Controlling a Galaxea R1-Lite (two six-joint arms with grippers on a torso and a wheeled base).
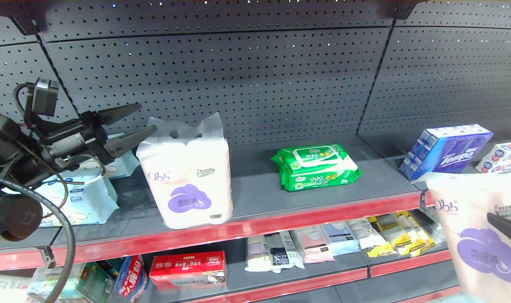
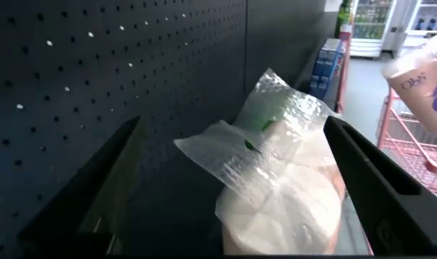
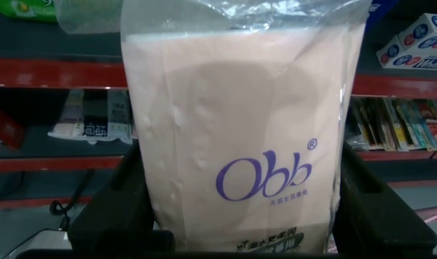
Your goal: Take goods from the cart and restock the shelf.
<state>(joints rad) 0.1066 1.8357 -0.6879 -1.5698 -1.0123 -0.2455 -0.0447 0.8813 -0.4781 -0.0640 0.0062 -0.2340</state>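
The right hand grips 1 paper-roll pack, with the shelf ahead of it and higher. The left hand hangs wide open and empty, a shelved pack just past its fingertips. Raise the gripped pack over the shelf's edge, then set it upright.

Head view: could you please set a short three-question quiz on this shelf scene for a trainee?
1. True or false: the left gripper is shut on the standing roll pack.
2. On the upper shelf, what lies between that pack and the blue box? A) green wipes B) a red box C) a bottle
3. What does the right gripper hold?
Key: 1 false, it is open beside the pack's top; 2 A; 3 a second roll pack.
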